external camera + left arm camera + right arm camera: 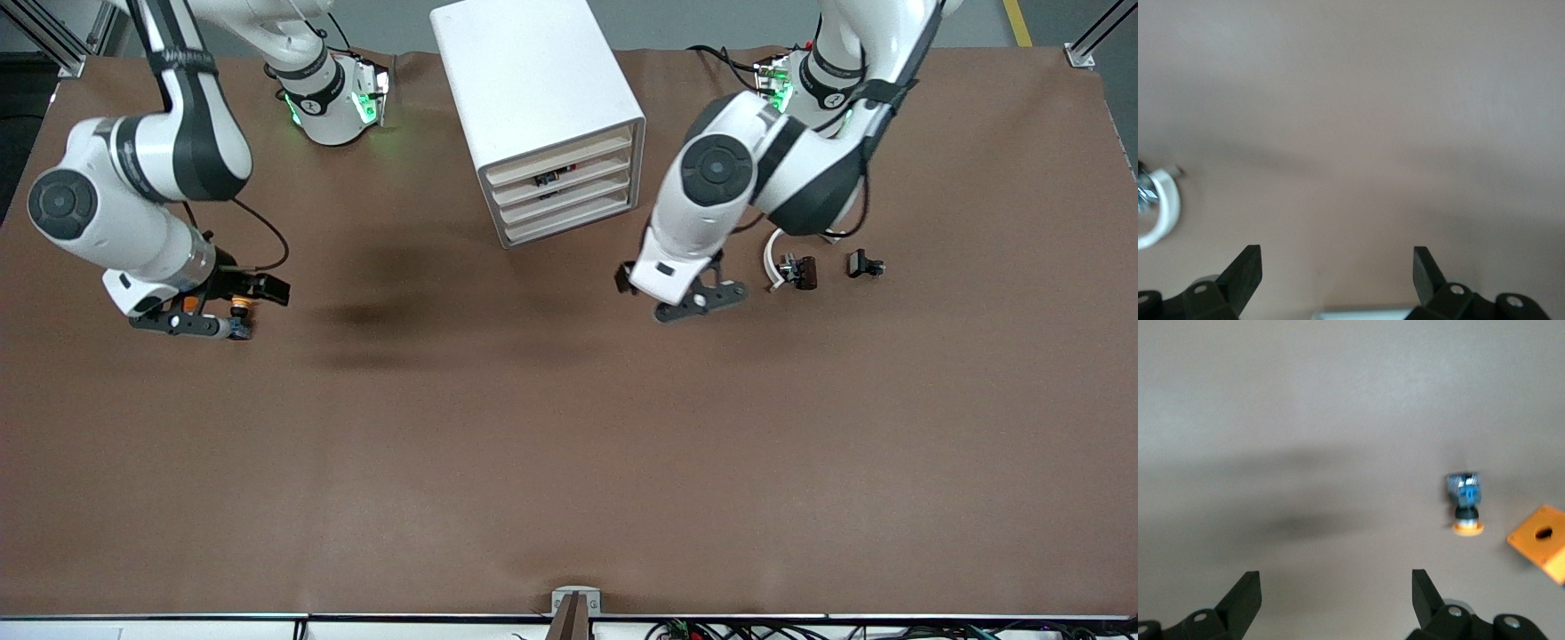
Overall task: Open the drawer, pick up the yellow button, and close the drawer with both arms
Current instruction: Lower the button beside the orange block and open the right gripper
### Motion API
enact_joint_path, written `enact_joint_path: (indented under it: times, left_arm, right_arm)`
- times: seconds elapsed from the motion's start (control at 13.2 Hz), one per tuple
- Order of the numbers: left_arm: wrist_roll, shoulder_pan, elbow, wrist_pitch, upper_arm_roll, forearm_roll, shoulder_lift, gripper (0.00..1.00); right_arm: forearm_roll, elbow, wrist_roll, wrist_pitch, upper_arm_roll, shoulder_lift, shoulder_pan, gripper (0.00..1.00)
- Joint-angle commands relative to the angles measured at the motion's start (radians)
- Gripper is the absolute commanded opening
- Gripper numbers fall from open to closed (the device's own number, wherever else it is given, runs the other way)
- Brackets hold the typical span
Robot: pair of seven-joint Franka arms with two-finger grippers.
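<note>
The tiny orange-capped, blue-bodied button (1464,503) lies loose on the brown table, beside an orange square block (1541,541), at about eight o'clock from the white four-drawer cabinet (540,116). The right gripper (212,322) hangs released over it. The left gripper (702,300), spread empty, has no drawer left to push shut.

Orange-capped button (1465,505) lies on its side on the table; drawer (558,177) is shut.

The button (1465,505) has an orange-yellow cap and blue body; the cabinet (533,98) is white.
</note>
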State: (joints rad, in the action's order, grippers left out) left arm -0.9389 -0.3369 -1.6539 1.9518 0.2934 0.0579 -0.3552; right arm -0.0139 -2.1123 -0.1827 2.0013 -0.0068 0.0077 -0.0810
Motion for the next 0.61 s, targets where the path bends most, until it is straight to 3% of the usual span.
enact_joint_path:
  times: [0.0, 0.23, 0.53]
  left_arm:
    - [0.011, 0.073, 0.048, -0.025, 0.007, 0.071, -0.004, 1.0]
    - [0.084, 0.147, 0.077, -0.025, 0.009, 0.172, -0.004, 1.0]
    - [0.27, 0.26, 0.109, -0.076, 0.01, 0.168, 0.03, 1.0]
  right_arm:
    - [0.012, 0.153, -0.024, -0.212, -0.009, -0.031, -0.013, 1.0]
    - [0.012, 0.355, -0.015, -0.412, -0.012, -0.029, -0.008, 1.0]
    - [0.011, 0.535, -0.006, -0.548, -0.019, -0.028, 0.009, 1.0]
